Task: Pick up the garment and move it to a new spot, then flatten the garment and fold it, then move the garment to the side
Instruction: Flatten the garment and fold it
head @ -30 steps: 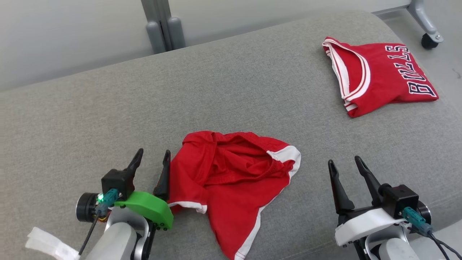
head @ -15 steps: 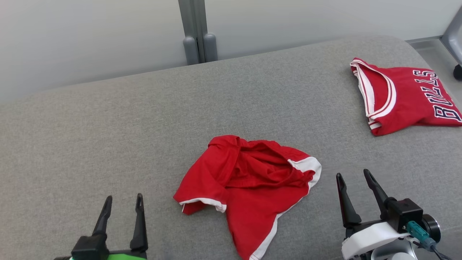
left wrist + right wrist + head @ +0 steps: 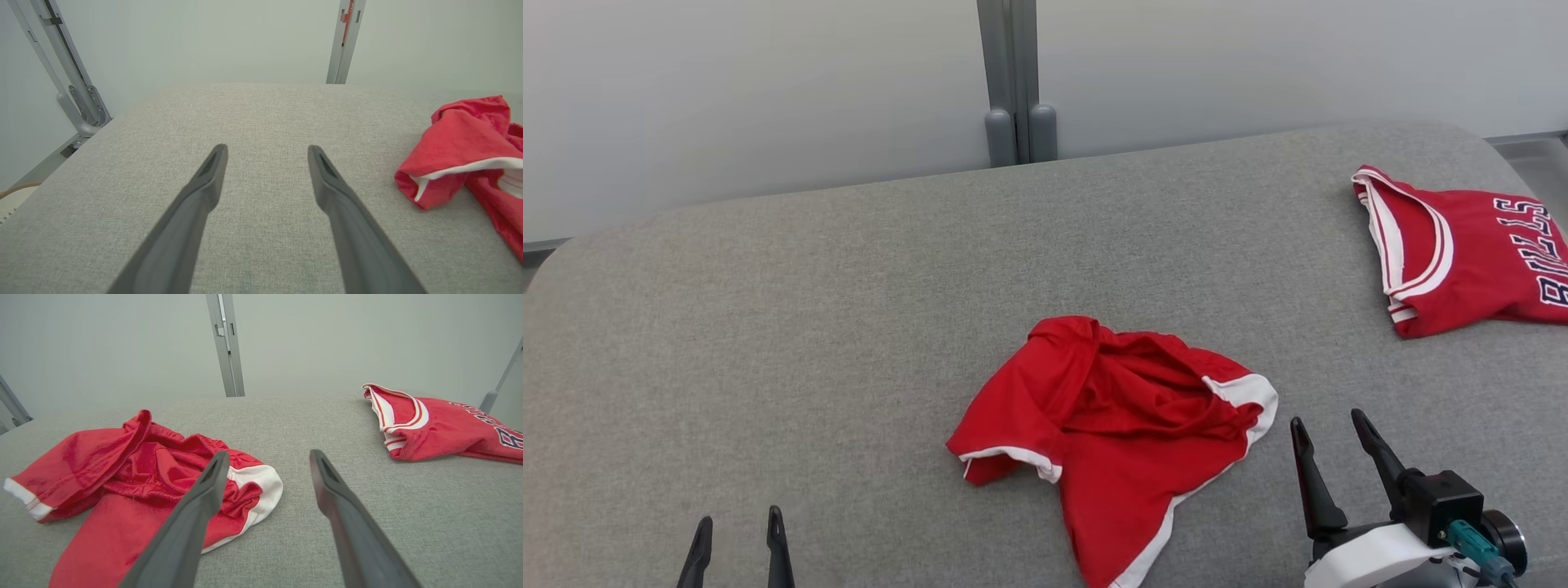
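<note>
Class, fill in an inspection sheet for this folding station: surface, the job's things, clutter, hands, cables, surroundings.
Surface: grey fabric cushion, smooth, with rounded corners.
Job's things: red shorts with white trim, crumpled mid-surface, not held.
Clutter: red Bulls jersey, folded, at the far right.
Hands: left hand open over bare fabric, left of the shorts; right hand open, close to the shorts' right edge.
Cables: teal plug with a dark lead at the right wrist.
Surroundings: pale wall, grey post behind.
</note>
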